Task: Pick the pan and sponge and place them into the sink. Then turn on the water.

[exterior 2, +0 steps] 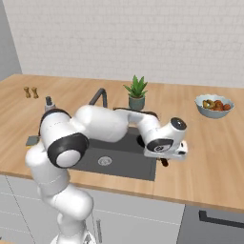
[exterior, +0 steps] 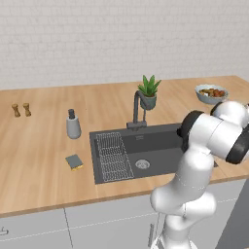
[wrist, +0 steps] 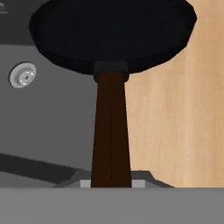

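Claw (wrist: 111,181) closed on the frying pan's handle (wrist: 111,131); pan (wrist: 111,33) ahead, straddling sink (wrist: 48,127) edge and table (wrist: 175,122).

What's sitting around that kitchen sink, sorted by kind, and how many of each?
Pan, held over the sink: 1
Sponge: 1
Dispenser: 1
Faucet: 1
Potted plant: 1
Bowl of food: 1
Small brown shakers: 2
Total: 8
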